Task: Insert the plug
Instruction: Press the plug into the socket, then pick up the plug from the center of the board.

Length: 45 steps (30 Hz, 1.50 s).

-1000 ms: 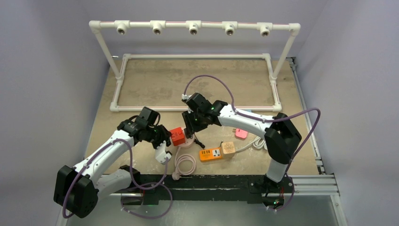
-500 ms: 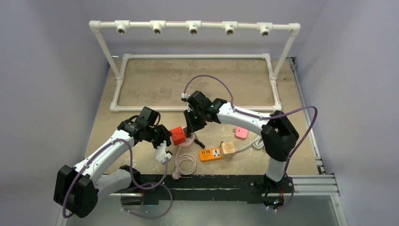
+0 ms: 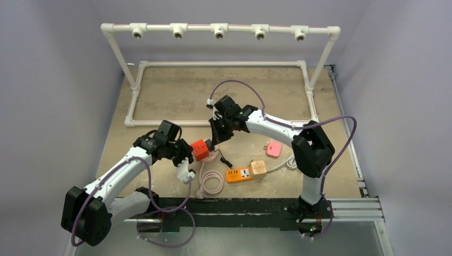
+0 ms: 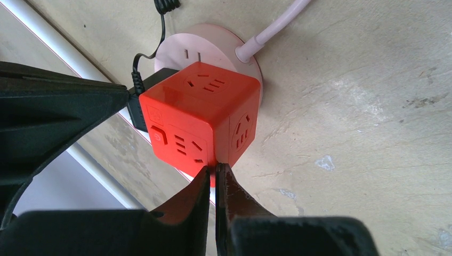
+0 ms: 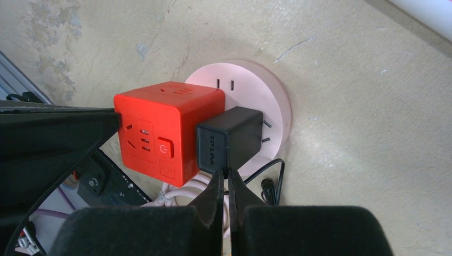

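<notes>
Tan, scuffed tabletop (image 3: 176, 88) is filling the workspace, and a white pipe frame (image 3: 218, 64) is standing well beyond the red cube socket (image 5: 160, 133). That cube is sitting on a round pink power strip (image 5: 272, 101), whose pink cord is curling away on the cube's near side. The black adapter plug (image 5: 229, 140) is sitting against one side face of the cube. No prongs are showing in the right wrist view, so the insertion is looking finished, or nearly so.

The right gripper (image 5: 225, 181) is hanging just beside the adapter with its fingers pressed together and pinching nothing. The left gripper (image 4: 215, 176) is on the cube's opposite side, its fingers likewise pressed together, with the tips meeting the cube's lower edge. It is bracing rather than grasping, as far as I can judge.

What is remaining is probably only a check that the plug is fully home, and then drawing both arms clear of the cube.
</notes>
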### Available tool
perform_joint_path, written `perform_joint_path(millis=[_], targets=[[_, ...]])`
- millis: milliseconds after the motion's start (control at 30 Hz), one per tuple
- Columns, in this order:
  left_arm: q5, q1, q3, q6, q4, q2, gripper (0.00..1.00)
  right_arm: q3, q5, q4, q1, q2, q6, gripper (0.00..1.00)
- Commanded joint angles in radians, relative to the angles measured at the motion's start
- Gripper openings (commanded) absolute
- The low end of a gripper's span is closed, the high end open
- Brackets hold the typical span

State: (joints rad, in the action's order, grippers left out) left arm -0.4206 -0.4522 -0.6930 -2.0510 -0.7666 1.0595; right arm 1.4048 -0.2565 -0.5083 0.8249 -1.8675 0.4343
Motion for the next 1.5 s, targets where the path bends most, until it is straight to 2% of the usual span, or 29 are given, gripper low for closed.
perform_joint_path(millis=[0,300,467,533,633,733,867,1033,1133,1233,1300,1467], targets=[[-0.011,-0.005,0.032,-0.205,-0.029,0.034,0.05,-0.012,0.129,-0.066,0.010,-0.119,-0.080,0.00],[-0.026,-0.005,0.036,-0.208,-0.020,0.054,0.04,-0.037,0.190,-0.107,0.013,-0.122,-0.079,0.00],[-0.044,-0.005,0.027,-0.168,-0.012,0.041,0.04,0.079,0.168,-0.153,0.011,-0.099,-0.074,0.00],[-0.046,-0.005,0.011,-0.139,-0.020,0.033,0.03,0.145,0.177,-0.182,0.011,-0.095,-0.074,0.09],[-0.033,-0.005,0.001,-0.119,-0.037,0.009,0.02,0.244,0.199,-0.227,0.010,-0.090,-0.089,0.30],[-0.025,-0.005,0.001,-0.101,-0.046,-0.027,0.01,0.288,0.222,-0.247,0.010,-0.068,-0.091,0.41],[-0.028,-0.005,-0.015,-0.037,-0.046,-0.051,0.02,0.298,0.249,-0.252,-0.001,-0.027,-0.086,0.46],[-0.036,-0.005,-0.045,0.087,-0.037,-0.057,0.00,0.230,0.203,-0.213,-0.013,0.000,-0.052,0.44],[-0.053,-0.005,-0.069,0.200,-0.013,-0.061,0.01,0.165,0.238,-0.234,-0.013,0.035,-0.026,0.44],[-0.068,-0.005,-0.103,0.327,0.026,-0.046,0.15,0.069,0.253,-0.242,-0.020,0.111,-0.003,0.46],[-0.088,-0.003,-0.128,0.381,0.048,-0.024,0.29,-0.002,0.253,-0.256,-0.021,0.161,0.022,0.47],[-0.146,-0.005,-0.153,0.387,0.068,0.045,0.64,-0.182,0.269,-0.270,-0.023,0.292,0.117,0.49]])
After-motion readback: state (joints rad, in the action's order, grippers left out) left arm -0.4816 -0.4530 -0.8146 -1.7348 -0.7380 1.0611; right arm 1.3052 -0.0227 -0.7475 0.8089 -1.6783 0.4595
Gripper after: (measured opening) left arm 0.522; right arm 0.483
